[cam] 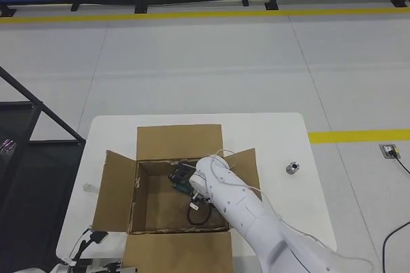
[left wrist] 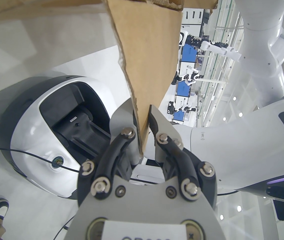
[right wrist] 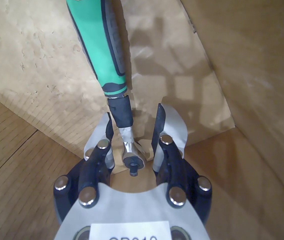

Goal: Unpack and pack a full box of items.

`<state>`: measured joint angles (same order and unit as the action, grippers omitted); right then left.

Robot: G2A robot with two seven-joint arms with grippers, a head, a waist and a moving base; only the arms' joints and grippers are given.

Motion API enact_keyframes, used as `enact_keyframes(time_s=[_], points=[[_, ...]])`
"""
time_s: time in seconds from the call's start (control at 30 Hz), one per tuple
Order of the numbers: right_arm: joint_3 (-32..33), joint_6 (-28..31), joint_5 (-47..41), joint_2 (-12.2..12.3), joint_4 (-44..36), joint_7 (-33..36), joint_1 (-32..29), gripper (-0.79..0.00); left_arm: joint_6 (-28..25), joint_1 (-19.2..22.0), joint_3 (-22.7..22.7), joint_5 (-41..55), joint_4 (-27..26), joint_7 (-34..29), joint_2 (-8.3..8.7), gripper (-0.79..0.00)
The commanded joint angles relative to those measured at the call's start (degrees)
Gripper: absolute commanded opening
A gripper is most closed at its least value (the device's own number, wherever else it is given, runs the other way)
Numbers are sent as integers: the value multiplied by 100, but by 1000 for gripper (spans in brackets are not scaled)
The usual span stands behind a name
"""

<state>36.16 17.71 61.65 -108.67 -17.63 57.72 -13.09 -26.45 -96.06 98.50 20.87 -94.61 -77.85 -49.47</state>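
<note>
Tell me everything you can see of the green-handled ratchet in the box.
The ratchet has a green grip with dark grey inlays, a chromed loop at its end, a black sleeve at the neck and a shiny steel head with a square drive stub. It lies inside the cardboard box, neck between the fingers of the open right gripper; contact unclear.

The cardboard box (cam: 179, 141) looks matt, the ratchet head (right wrist: 129, 149) glossy metal.
</note>
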Motion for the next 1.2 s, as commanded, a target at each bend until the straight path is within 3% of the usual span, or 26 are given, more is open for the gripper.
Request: enact_keyframes(time_s=[0.0,0.23,1.17], points=[[-7,52,-5,-22,63,-26,6,-413,-25,-9,-24,25,8,26,44,-785],[-16,143,-18,-94,265,-91,35,-483,-105,11,-138,145,69,106,184,-785],[-117,309,221,-264,249,-109,48,-465,-369,172,-516,438,282,370,548,-785]])
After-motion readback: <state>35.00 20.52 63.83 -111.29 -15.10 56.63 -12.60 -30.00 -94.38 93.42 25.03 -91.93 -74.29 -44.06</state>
